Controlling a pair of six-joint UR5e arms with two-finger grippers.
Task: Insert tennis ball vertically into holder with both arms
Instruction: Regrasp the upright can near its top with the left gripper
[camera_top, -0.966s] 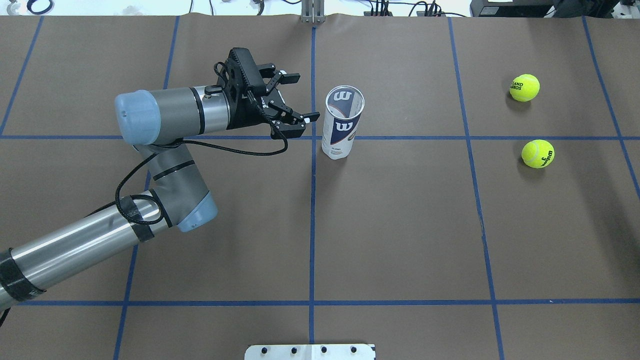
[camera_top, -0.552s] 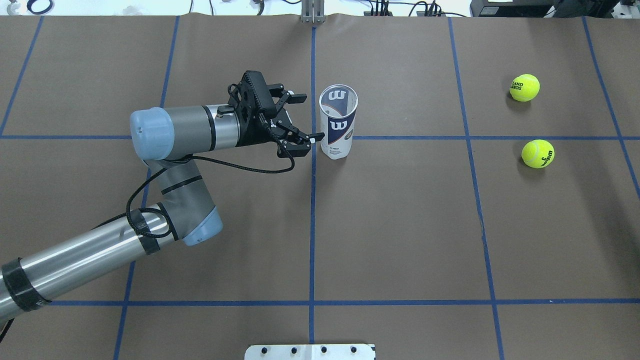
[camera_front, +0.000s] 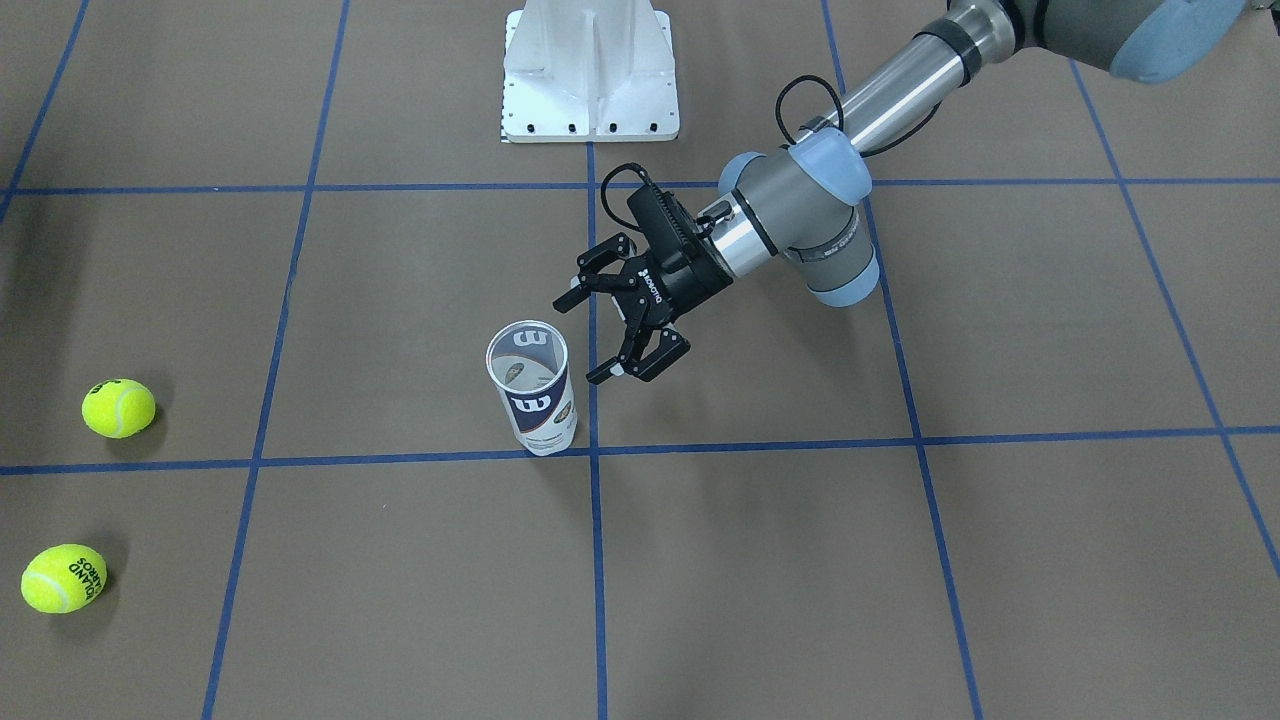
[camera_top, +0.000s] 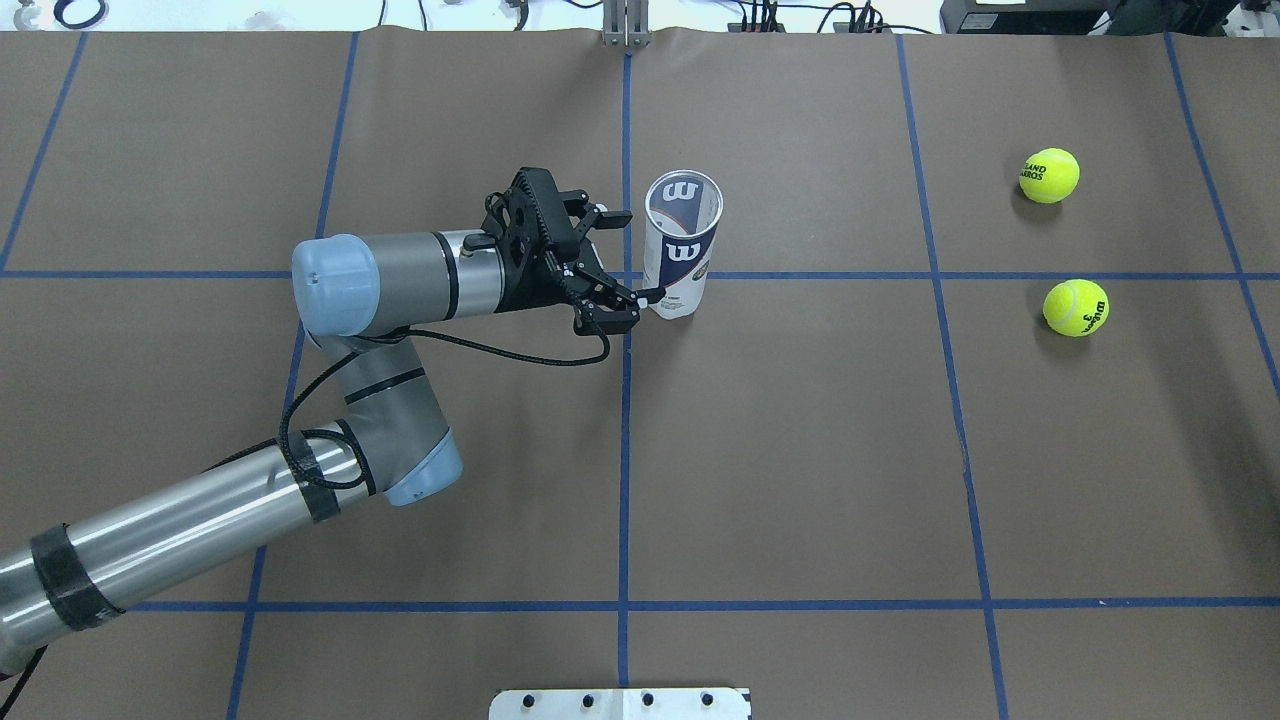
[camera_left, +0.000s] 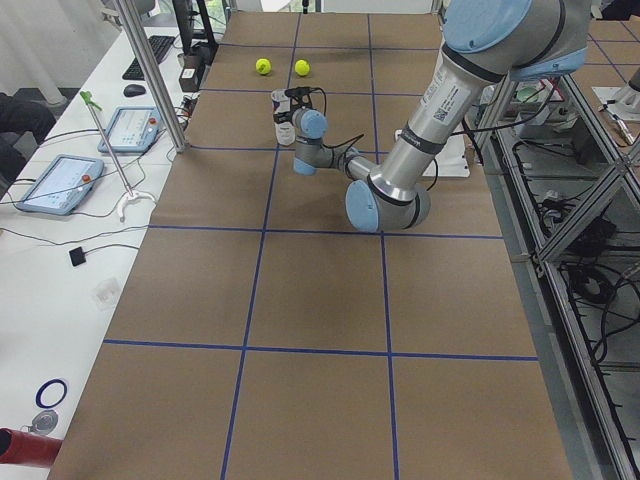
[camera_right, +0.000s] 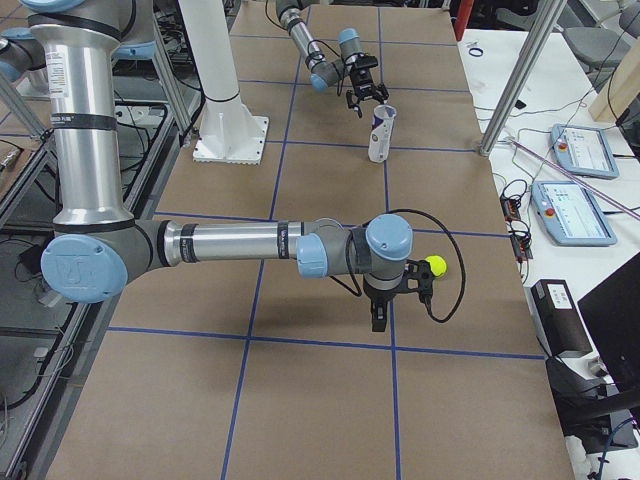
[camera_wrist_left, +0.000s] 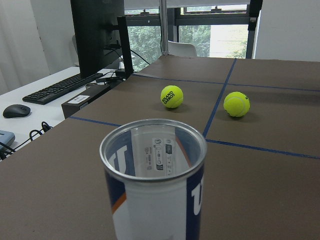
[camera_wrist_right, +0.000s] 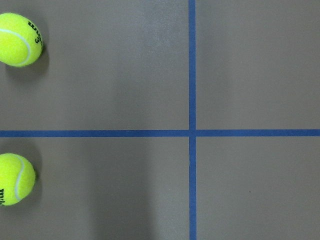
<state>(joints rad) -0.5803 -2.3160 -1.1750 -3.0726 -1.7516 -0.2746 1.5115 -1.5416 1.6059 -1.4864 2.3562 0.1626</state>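
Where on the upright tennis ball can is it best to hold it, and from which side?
Grip the can on its side wall at mid-height, coming in level from the robot's left, where the open left gripper is. It stands upright, mouth open upward, so a side hold likely leaves the rim free.

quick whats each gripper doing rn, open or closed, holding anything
left gripper: open, holding nothing, right beside the holder.
right gripper: open, holding nothing.
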